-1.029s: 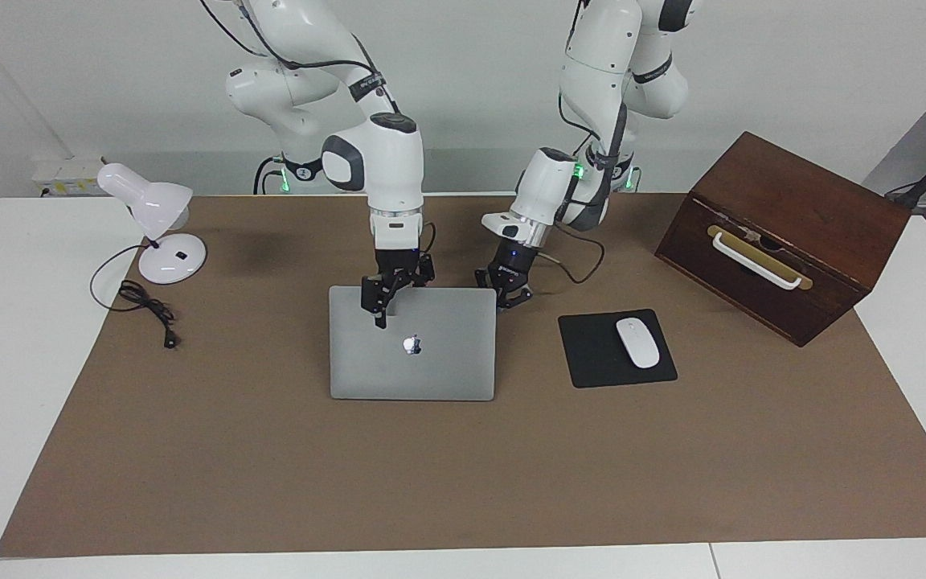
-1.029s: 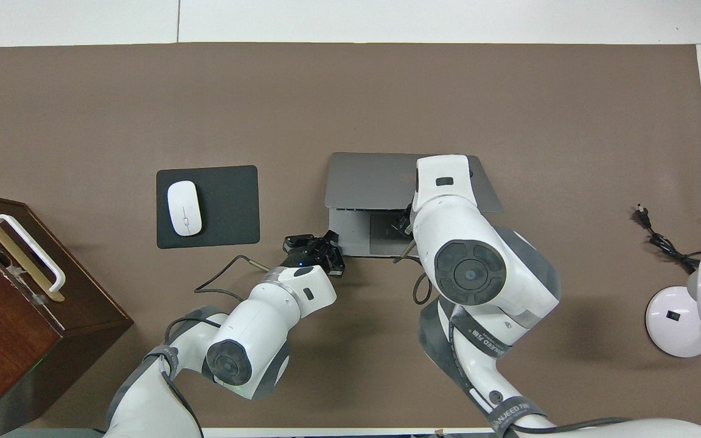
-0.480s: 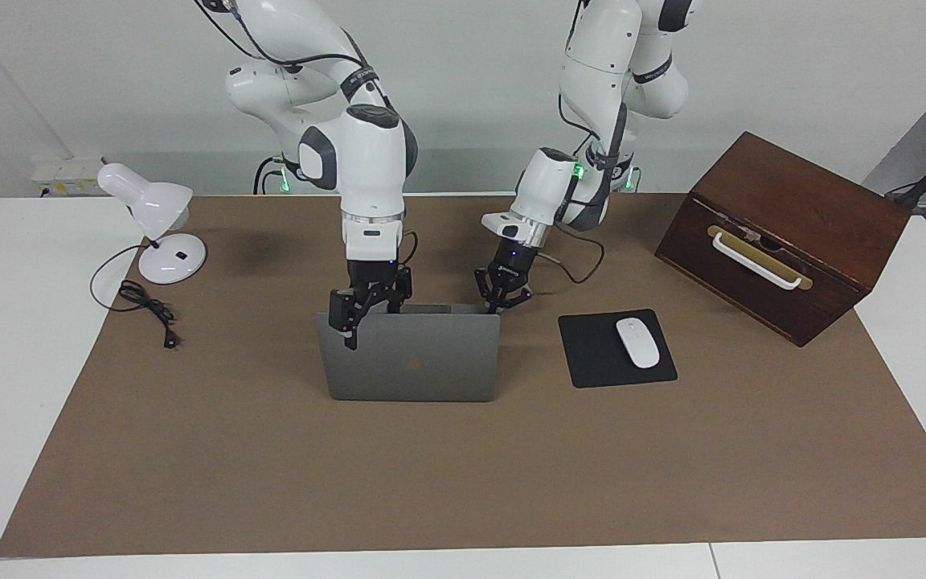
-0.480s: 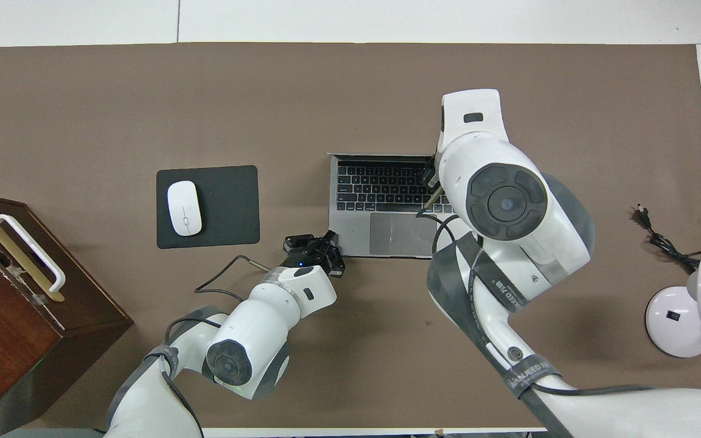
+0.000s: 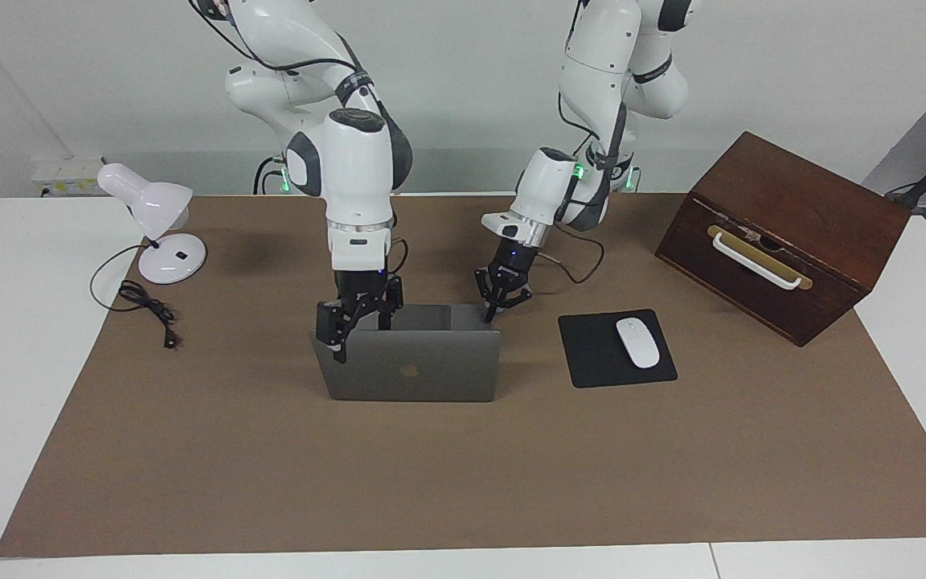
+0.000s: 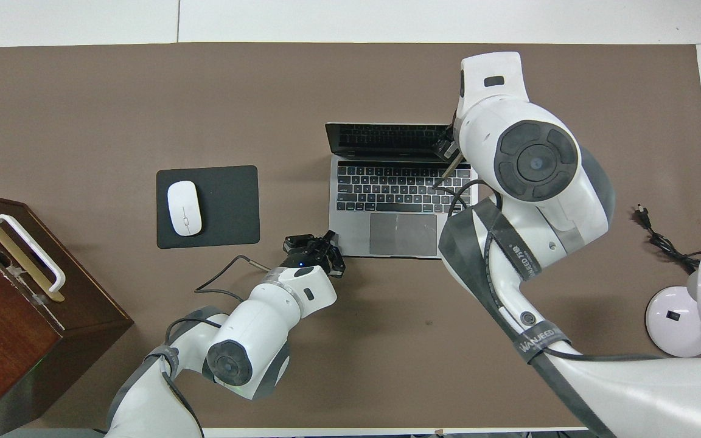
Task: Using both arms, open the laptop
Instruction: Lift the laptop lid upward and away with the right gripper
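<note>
I see the laptop (image 5: pixel 413 363) standing open mid-mat, its lid tipped up past upright and its keyboard showing from above. My right gripper (image 5: pixel 344 322) is at the lid's top corner toward the right arm's end; its jaws stand open. My left gripper (image 5: pixel 499 299) rests at the laptop's base corner nearest the mouse pad (image 5: pixel 616 347), fingertips pressed together, nothing between them.
</note>
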`<state>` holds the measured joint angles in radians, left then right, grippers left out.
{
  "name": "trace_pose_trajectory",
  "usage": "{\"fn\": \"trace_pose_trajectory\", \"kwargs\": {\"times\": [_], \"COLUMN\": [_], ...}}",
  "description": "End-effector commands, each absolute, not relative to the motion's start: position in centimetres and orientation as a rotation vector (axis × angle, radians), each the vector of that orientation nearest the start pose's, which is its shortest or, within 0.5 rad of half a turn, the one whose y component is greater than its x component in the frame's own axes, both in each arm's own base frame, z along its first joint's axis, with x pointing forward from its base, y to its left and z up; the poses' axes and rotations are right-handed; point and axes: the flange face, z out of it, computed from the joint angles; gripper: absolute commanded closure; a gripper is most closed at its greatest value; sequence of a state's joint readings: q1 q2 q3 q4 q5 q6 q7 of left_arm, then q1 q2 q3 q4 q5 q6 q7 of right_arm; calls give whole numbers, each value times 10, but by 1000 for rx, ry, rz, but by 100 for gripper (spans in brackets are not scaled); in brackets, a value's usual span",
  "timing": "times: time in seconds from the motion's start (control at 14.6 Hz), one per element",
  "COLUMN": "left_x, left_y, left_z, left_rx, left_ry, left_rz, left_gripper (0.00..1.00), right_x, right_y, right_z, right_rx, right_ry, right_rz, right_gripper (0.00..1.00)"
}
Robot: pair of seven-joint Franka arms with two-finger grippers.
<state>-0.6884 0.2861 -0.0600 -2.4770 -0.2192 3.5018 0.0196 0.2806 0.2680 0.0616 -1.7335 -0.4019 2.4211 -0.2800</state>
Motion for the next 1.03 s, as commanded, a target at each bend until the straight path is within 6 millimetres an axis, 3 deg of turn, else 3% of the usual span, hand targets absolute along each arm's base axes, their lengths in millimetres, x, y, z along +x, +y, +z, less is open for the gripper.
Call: {"fn": "trace_pose_trajectory", "kwargs": {"times": [0.0, 0.27, 0.69, 0.82, 0.96], "left_x": [384, 384, 385, 385, 384], "left_y": [-363, -362, -363, -363, -364], "left_z": [237, 236, 237, 237, 237], "left_rx": [-3127, -3126, -3126, -3126, -3125], "left_ry": [892, 894, 894, 894, 896], "left_rz": [-1065, -1063, -1068, -1068, -1068], "left_gripper": [100, 100, 100, 100, 100], "right_x": [650, 667, 667, 663, 658], "right_y": [214, 209, 209, 214, 217], "right_z": [465, 474, 473, 473, 484], "right_rx": [-3032, -3015, -3012, -3019, -3025], "right_ry": [-1375, -1363, -1354, -1342, -1292], "right_rz": [-712, -738, -728, -650, -562], "right_gripper": [0, 0, 0, 0, 0]}}
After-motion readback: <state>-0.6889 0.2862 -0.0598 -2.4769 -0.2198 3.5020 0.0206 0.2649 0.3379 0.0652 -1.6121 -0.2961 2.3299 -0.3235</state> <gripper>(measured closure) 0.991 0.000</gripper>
